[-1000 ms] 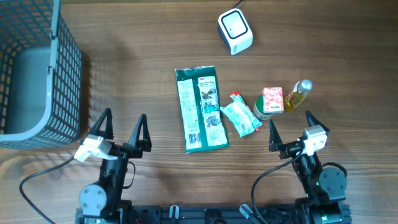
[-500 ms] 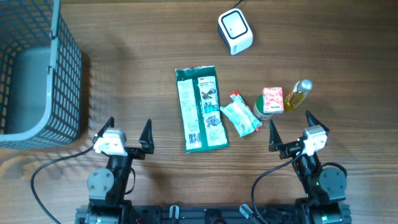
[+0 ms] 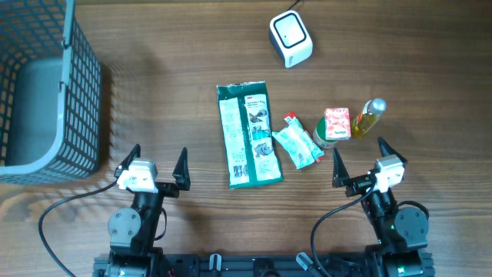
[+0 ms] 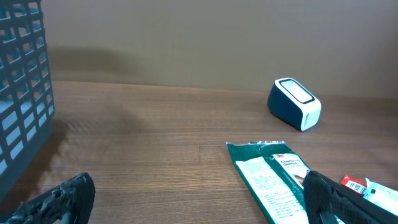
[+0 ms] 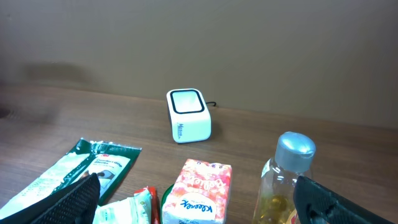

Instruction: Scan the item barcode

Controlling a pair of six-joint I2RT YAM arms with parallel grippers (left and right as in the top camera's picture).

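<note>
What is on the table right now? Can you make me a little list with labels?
scanner: white barcode scanner at the far side
basket: grey mesh basket at the far left
big pack: green flat packet in the middle
small pack: white and green sachet beside it
box: pink tissue box
can: green-lidded container touching the box
bottle: oil bottle lying furthest right
left gripper: open, empty
right gripper: open, empty

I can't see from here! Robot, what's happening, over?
Left gripper and right gripper: jaws open, empty. Green packet untouched on table, scanner beyond. Nothing blocking.
</note>
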